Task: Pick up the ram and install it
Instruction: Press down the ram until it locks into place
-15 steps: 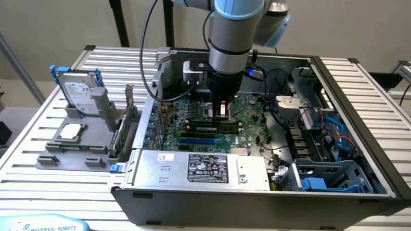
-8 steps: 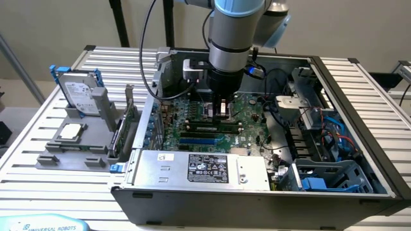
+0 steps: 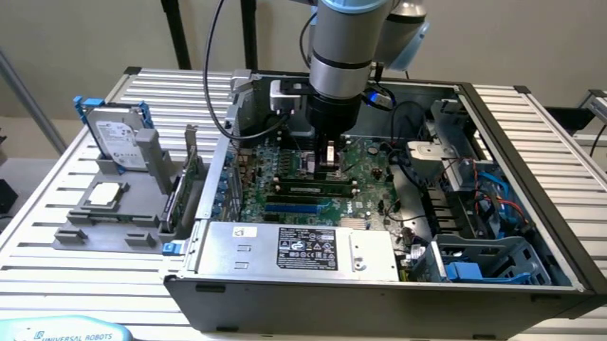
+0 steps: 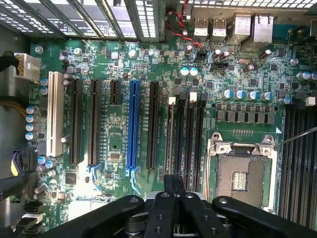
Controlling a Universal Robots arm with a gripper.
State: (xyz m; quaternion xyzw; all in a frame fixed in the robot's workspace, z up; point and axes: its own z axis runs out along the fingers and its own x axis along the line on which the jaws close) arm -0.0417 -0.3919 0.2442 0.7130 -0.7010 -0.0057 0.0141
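Hovering over the motherboard (image 3: 313,181) inside the case walls (image 3: 512,177), the tool (image 3: 328,165) is closed, empty.

A: Open computer case (image 3: 531,185) on the slatted table (image 3: 57,263). Arm (image 3: 346,42) drops in from twelve o'clock, gripper (image 3: 328,160) low over the motherboard (image 3: 365,160), jaws closed together with nothing between them.

B: The ram (image 3: 310,190)?

A: Green stick standing on edge across the board, just at six o'clock of the gripper, apart from it. Blue slot (image 3: 296,208) right beside, further toward six.

B: Outside the case?

A: At nine o'clock, a grey holder (image 3: 104,231) with a hard drive (image 3: 121,142) upright and a processor (image 3: 102,193) flat. Power supply (image 3: 303,249) at six o'clock inside.
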